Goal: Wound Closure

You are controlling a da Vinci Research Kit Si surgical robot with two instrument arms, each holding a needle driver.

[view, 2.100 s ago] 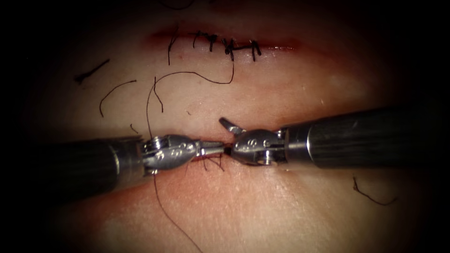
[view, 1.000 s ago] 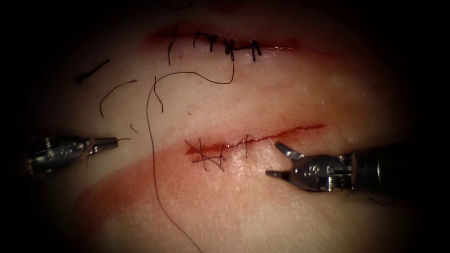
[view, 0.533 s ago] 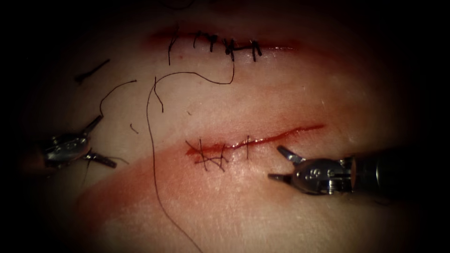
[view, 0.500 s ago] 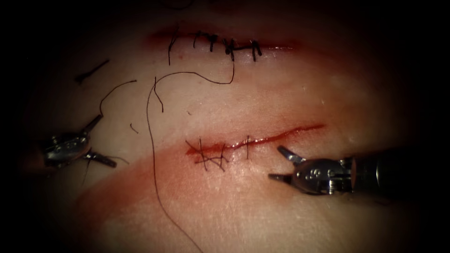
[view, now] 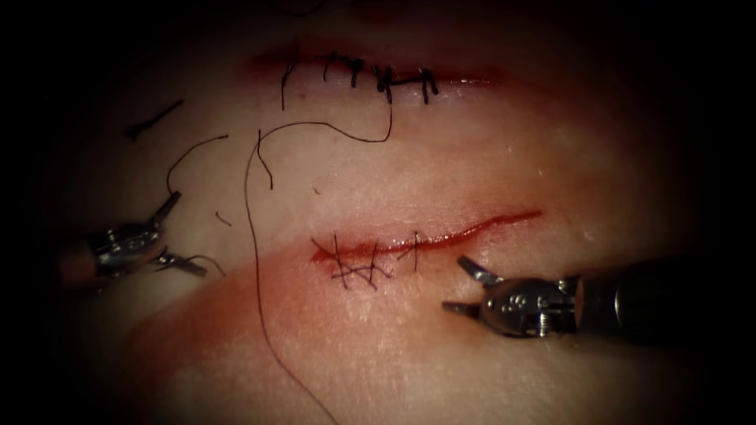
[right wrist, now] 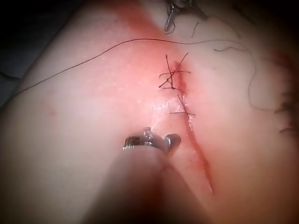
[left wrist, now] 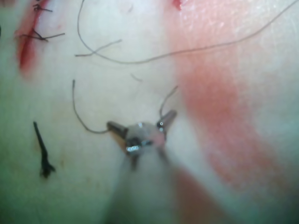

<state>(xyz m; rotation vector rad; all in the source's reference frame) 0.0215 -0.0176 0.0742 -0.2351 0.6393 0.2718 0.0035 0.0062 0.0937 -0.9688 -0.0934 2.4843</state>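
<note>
left tool point(view: 177, 233): jaws gaping, gripping nothing, sitting at 9 o'clock of cut point(view: 441, 234)
right tool point(view: 459, 285): jaws gaping, empty, hovering at cut's 5 o'clock

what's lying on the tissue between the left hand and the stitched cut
In the endoscope view, a long loose thread runs down the tissue between the open left hand and the stitched cut.

The left tool point(view: 175, 228) lies well left of the cut point(view: 441, 234). The right tool point(view: 461, 287) sits just below the cut, right of the stitches point(view: 358, 260).
</note>
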